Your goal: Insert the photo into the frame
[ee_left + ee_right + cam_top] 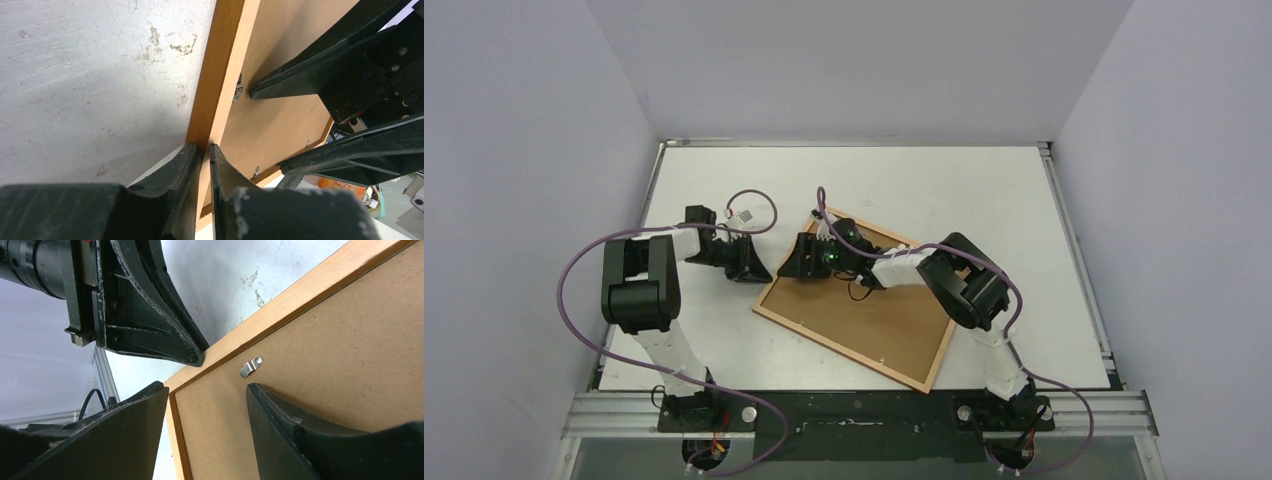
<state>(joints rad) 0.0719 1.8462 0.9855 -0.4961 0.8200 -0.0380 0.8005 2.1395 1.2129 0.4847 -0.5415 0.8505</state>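
Your left hand (205,147) is pinching the frame (220,65) by its wooden edge near the corner, probably to steady it back-up on the tabletop (90,75), while your right hand (206,390) sits spread over the backing (340,340) by a clip (251,366), and I can't see the photo anywhere.

Found frame (844,347) back side up, set diagonally on white table (1024,220). Narrow light-brown wooden border around plain brown backing board (884,325); small metal clip (251,366) turned over board near one edge.
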